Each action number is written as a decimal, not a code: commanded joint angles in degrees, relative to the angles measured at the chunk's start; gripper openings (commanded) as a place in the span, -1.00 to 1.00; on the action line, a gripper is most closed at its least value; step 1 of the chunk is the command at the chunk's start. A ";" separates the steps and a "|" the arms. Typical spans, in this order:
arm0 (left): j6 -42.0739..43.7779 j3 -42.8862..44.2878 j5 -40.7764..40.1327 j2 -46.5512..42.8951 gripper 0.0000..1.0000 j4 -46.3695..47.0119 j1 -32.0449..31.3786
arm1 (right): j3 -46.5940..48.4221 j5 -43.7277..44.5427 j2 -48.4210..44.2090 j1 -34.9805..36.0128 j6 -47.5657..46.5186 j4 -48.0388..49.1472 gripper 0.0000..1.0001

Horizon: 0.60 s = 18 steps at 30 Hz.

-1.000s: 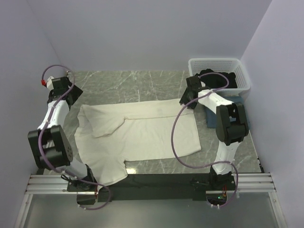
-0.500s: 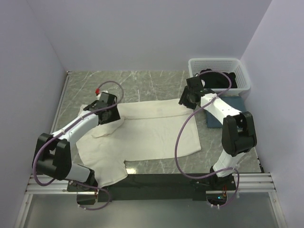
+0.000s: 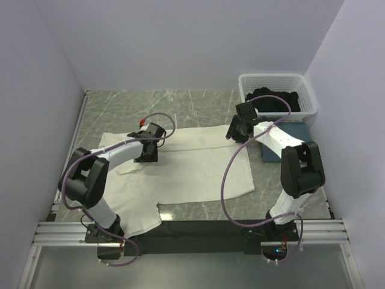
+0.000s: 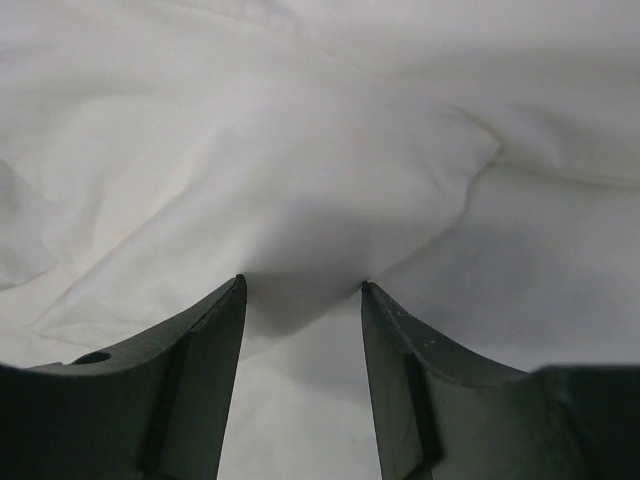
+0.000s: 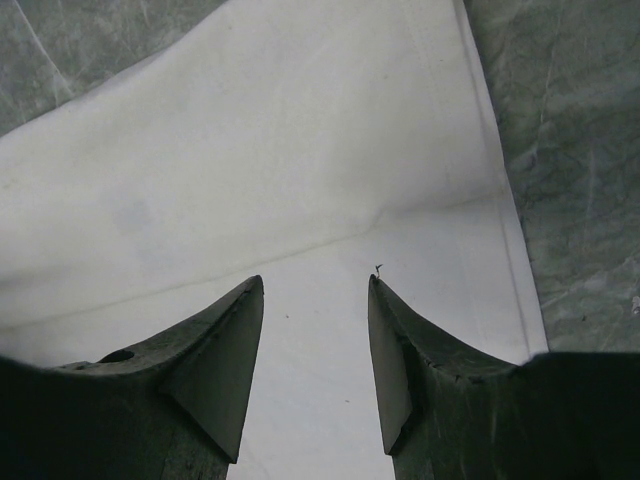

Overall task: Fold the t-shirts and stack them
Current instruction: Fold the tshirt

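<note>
On the desk (image 3: 180,105), the cream shirt (image 3: 192,171) is spread flat, with its left sleeve folded inward. The blue shirt (image 3: 269,152) lies folded by the right arm. The black shirt (image 3: 274,102) is left in the basket (image 3: 305,91).

The left claw (image 3: 146,155) is set down on the folded sleeve near the collar. Its jaws are held apart, and a soft hump of cloth is seen between them, not visibly pinched. The right claw (image 3: 233,132) is poised over the far right corner of the cream shirt. It is likewise held open, with nothing between its jaws.

A fold of the cream shirt is judged to be the step in hand. It would be done well if both claws were closed on the top layer only, close to the edge, so that no lower layer is dragged. Both ends should be lifted evenly and carried together, so that the fold line is kept straight. The cloth should be laid down before it is let go, so that creases are avoided.

Three shirts are counted: one cream, one blue and one black. One basket and two claws are counted.
</note>
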 commanded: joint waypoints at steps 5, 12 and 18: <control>2.04 5.18 -11.12 1.93 -0.04 -1.50 -0.16 | -0.38 -0.37 -1.67 -0.08 0.19 1.64 0.06; 4.68 7.47 -15.16 4.04 -0.08 -0.35 0.72 | 0.76 -0.55 -0.79 0.01 0.36 1.64 0.06; 7.75 9.40 -13.33 3.25 -0.04 0.88 5.64 | 1.38 -0.46 -0.52 0.01 0.19 1.20 0.06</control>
